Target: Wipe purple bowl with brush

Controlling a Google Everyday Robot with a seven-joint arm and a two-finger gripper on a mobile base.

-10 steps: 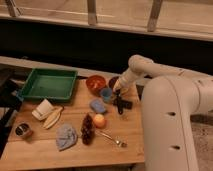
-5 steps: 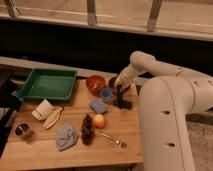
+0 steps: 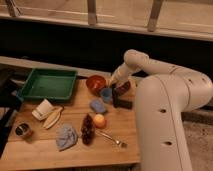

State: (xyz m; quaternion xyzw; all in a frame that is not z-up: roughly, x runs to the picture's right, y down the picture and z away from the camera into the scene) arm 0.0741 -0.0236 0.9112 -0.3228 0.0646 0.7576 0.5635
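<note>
Hand point(image 3: 116, 86): at the desk's far right, low beside the purple bowl; finger state cannot be told.
Purple bowl point(image 3: 124, 87): far right of desk point(image 3: 40, 150), right of orange-red bowl point(image 3: 95, 83), partly hidden by the arm.
Blue cup point(image 3: 106, 94): just left of the hand.
Green tray point(image 3: 48, 84): far left.
Fork point(image 3: 111, 138): near front edge.

Dim, warm light falls from above onto the pale wooden counter point(image 3: 45, 150), leaving the wall behind it nearly black. The glossy white robot arm point(image 3: 165, 95) catches soft highlights. The whole picture is soft and grainy. The tool point(image 3: 116, 89) sits in shadow beside the small purple bowl point(image 3: 123, 87).
</note>
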